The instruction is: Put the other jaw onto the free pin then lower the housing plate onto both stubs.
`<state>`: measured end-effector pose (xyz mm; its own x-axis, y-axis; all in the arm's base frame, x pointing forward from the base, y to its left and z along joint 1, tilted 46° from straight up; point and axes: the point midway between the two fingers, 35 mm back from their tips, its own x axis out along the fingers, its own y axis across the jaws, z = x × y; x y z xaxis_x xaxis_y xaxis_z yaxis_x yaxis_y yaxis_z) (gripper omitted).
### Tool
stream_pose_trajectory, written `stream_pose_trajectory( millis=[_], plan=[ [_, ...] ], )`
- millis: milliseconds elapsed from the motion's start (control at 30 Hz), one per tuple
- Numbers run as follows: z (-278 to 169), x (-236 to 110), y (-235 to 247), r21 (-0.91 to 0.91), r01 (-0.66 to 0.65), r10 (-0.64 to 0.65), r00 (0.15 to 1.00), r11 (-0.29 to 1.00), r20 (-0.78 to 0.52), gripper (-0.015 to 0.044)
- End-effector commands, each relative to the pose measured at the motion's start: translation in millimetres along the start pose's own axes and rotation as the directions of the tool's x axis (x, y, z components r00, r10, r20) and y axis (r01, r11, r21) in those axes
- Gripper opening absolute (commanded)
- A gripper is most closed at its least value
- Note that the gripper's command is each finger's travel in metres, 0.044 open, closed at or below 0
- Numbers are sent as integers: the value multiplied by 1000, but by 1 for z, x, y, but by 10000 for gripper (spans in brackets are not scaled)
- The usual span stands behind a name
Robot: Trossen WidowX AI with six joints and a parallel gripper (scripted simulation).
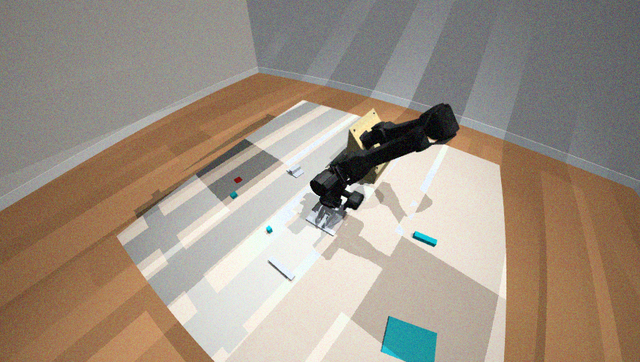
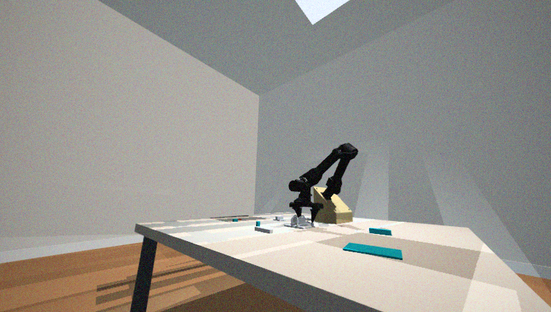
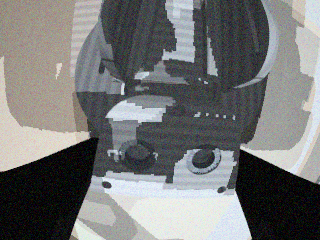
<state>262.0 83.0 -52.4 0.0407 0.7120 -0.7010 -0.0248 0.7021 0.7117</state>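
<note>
Above the jaw assembly (image 1: 324, 219) (image 2: 299, 221), pinching the housing plate (image 3: 200, 186) between widespread gripper (image 1: 337, 207) (image 2: 306, 217) (image 3: 166, 151) fingertips; lowering slowly, keeping level, centring both holes over stubs.

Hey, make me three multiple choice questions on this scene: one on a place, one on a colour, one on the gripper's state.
1. Where is the large flat teal square?
A) Leaning on the yellow mount
B) Lying on the tabletop
C) On the floor

2. What colour is the arm?
A) Black
B) Orange
C) Green

3. How are the jaws?
A) Closed on nothing
B) Fully shut together
C) Set wide, gripping a plate

1 B: the teal square lies flat on the tabletop.
2 A: every link of the arm is black.
3 C: the jaws flank the pale plate at both sides.
</note>
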Motion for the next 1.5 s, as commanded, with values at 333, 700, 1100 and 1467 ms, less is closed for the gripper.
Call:
stream_pose_trajectory(
  millis=[333, 700, 1100, 1467],
  plan=[
    [0, 3, 1, 3, -4, 4, 1000, 1000, 0, 351],
    [0, 5, 1, 4, -4, 4, 1000, 1000, 0, 351],
    [0, 8, 1, 3, -4, 4, 1000, 1000, 0, 351],
    [0, 10, 1, 4, -4, 4, 1000, 1000, 0, 351]
  ],
)
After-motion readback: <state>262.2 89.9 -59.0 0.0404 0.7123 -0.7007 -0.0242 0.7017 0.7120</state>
